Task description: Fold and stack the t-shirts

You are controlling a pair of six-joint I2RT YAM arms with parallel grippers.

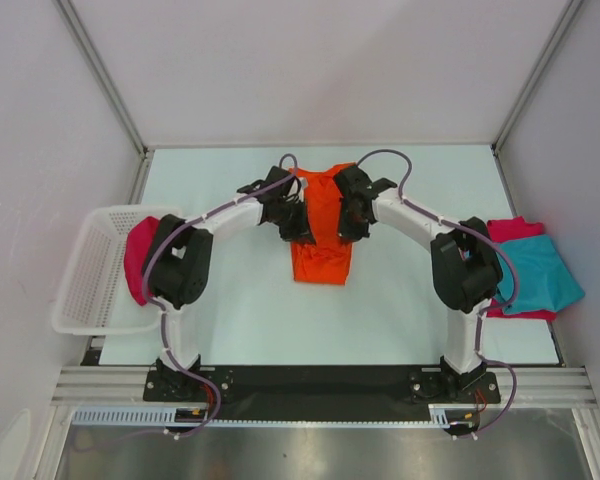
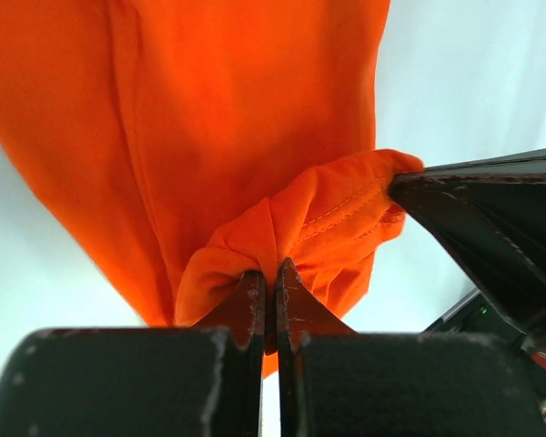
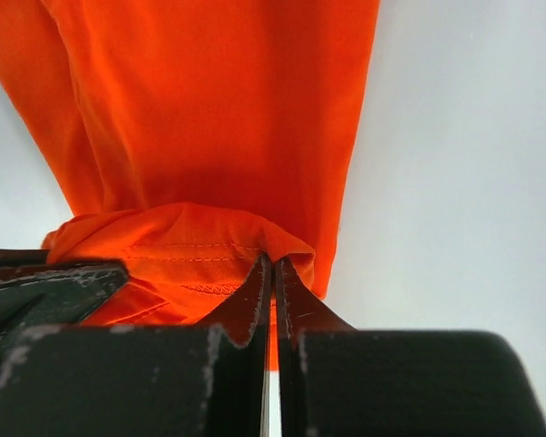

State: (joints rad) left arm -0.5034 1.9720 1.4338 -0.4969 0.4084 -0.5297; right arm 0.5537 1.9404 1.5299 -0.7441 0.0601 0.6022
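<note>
A bright orange t-shirt (image 1: 322,228) lies as a narrow folded strip in the middle of the table. My left gripper (image 1: 298,222) is shut on a bunched hem of the orange t-shirt (image 2: 209,137), pinching cloth between its tips (image 2: 274,271). My right gripper (image 1: 346,218) is shut on the opposite edge of the same orange t-shirt (image 3: 209,109), at a stitched fold (image 3: 273,264). The two grippers sit close together, each showing in the other's wrist view. A teal t-shirt (image 1: 540,275) lies on a crimson one (image 1: 510,230) at the right. Another crimson t-shirt (image 1: 138,258) lies inside the basket.
A white mesh basket (image 1: 85,275) stands at the table's left edge. Grey walls close in the table on the left, back and right. A black rail with the arm bases runs along the near edge.
</note>
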